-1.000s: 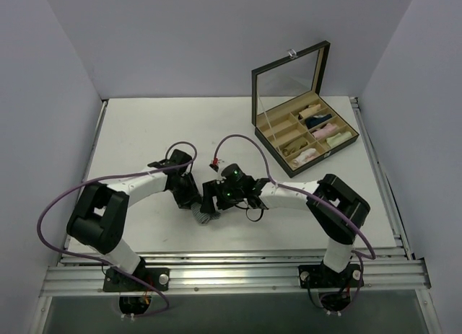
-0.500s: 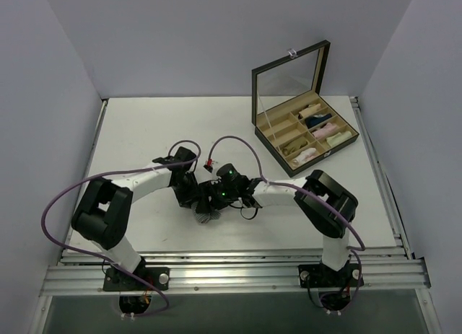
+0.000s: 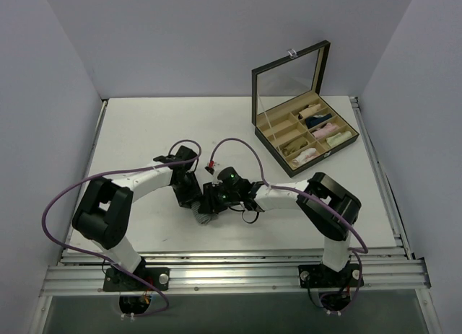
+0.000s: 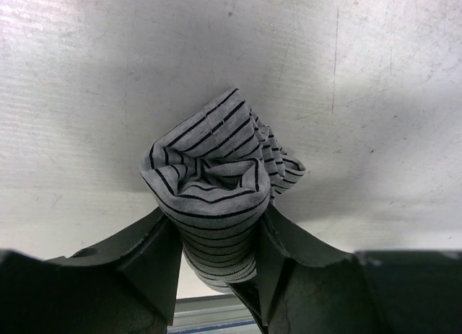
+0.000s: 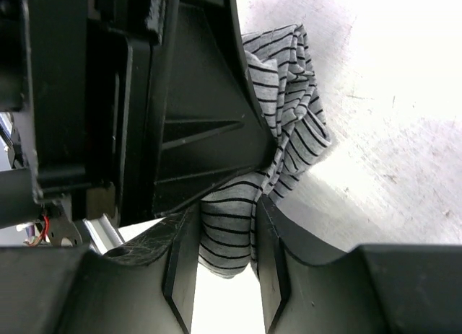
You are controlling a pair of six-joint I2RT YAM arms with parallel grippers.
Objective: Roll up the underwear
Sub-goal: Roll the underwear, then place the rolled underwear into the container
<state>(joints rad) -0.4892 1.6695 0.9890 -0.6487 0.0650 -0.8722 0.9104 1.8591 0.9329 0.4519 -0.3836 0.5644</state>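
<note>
left gripper (image 4: 216,236) — clamped on underwear (image 4: 209,175) | right gripper (image 5: 225,226) — alongside, pinching underwear too

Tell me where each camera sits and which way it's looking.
Top external: above and behind the bases, looking down on the table; left arm and right arm show whole.
Left wrist: on the left arm, looking past the left tool at the underwear.
Right wrist: on the right arm, looking past the right tool at it.
Shared: both wrist views show the striped underwear.

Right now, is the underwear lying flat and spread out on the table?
No, the left wrist view shows the underwear rolled into a bundle, held in the left gripper.
</note>
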